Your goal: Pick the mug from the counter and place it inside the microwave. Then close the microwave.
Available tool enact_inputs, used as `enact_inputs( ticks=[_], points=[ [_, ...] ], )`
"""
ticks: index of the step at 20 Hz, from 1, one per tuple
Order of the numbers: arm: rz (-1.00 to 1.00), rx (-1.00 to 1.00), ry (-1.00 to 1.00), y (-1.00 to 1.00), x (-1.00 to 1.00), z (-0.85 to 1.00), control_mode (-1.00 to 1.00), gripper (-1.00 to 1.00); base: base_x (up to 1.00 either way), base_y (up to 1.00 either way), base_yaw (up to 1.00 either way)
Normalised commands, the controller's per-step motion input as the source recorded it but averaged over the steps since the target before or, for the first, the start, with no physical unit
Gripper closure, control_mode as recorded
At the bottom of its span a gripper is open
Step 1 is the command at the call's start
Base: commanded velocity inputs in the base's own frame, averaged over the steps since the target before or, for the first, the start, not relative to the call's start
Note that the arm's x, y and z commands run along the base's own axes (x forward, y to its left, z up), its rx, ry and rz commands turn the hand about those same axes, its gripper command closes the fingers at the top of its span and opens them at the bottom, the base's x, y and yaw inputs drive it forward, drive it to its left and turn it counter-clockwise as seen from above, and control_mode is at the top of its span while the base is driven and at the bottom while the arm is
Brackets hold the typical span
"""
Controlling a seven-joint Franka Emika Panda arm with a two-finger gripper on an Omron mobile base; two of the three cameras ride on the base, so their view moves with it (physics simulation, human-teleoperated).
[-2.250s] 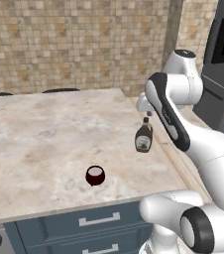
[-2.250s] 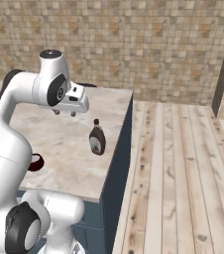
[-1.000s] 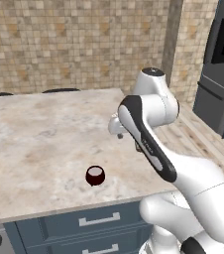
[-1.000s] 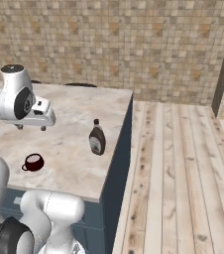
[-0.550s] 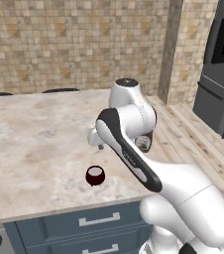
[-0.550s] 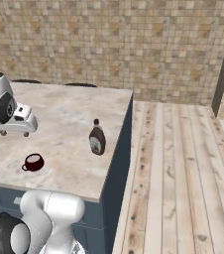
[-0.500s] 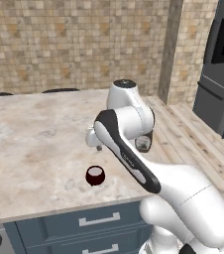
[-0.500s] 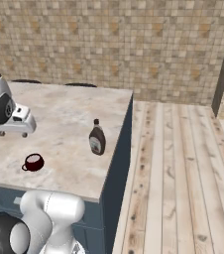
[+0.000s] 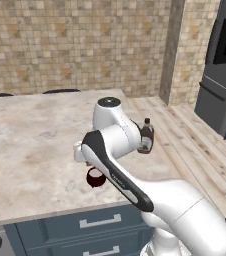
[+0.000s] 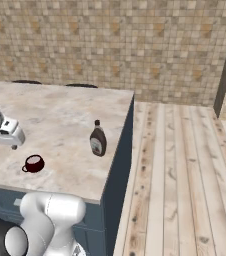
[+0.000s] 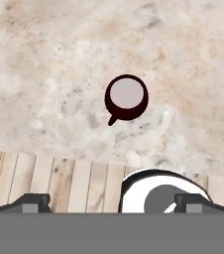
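Though small and squat, the mug [image 11: 127,96] probably stiff, light, glazed and so a little slippery; best pinched across the rim or round body, clear of the stubby handle that points toward the bottom left of the hand view. Stands upright on the counter [image 9: 30,140], near the front edge above the drawer fronts [image 9: 80,227], well apart from the brown bottle [image 10: 98,140] toward the right corner. Gripper [image 11: 113,201] poised above the mug, jaws spread wide, pinching nothing. Bare stone all round for a straight drop. Cannot tell exactly how high the fingertips [image 11: 33,201] hang. Wooden floor [image 10: 185,170] past the counter's right end.
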Motion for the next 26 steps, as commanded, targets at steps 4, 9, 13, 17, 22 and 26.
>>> enact_inputs(
  ticks=[4, 9, 13, 17, 22, 26],
  points=[
    [-0.11, 0.00, -0.03, 0.30, -0.15, -0.44, -1.00, -1.00, 0.00, 0.00, 0.00],
    [-0.17, 0.00, -0.03, 0.23, 0.00, -0.39, -1.00, -1.00, 0.00, 0.00, 0.00],
    [-0.27, 0.00, -0.01, 0.12, 0.00, -0.40, -1.00, -1.00, 0.00, 0.00, 0.00],
    [-0.32, 0.00, 0.00, 0.13, 0.00, -0.32, -1.00, -1.00, 0.00, 0.00, 0.00],
    [-0.19, 0.00, 0.02, -0.01, 0.14, -0.04, -1.00, -1.00, 0.00, 0.00, 0.00],
    [-0.08, 0.00, 0.04, -0.14, 0.44, -0.14, -1.00, -1.00, 0.00, 0.00, 0.00]
  ],
)
